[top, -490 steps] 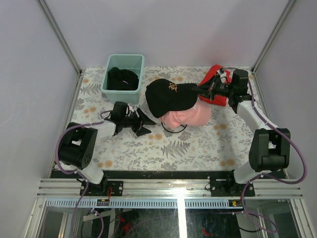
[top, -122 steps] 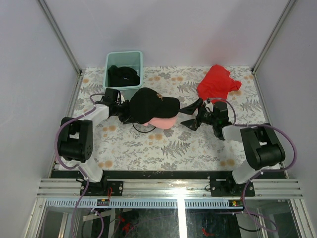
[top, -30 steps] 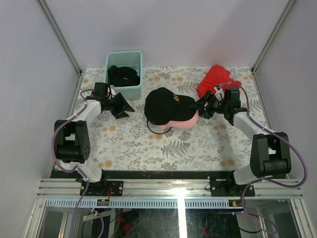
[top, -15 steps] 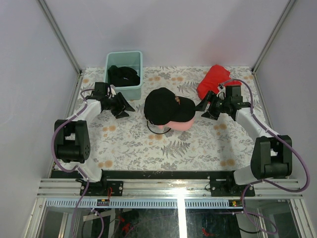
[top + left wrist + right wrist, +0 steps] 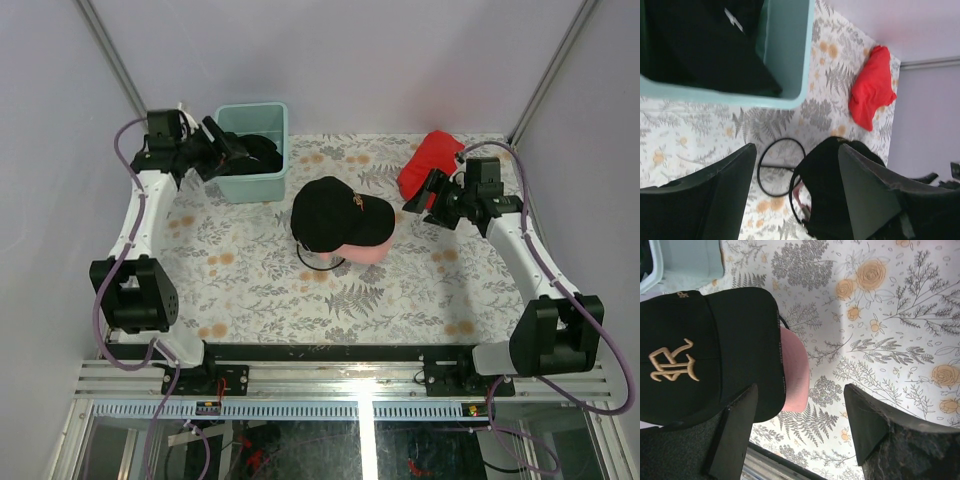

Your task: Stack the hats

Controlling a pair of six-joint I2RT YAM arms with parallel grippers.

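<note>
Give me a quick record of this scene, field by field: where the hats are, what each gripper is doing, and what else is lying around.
stack: black cap sits on pink cap, centre of view
loose hat: dark cap inside mint tub
left gripper: open, empty, near the tub's rim
right gripper: open, empty, beside the stacked brims, not touching
other: red cloth at far right; thin black ring by the stack
</note>
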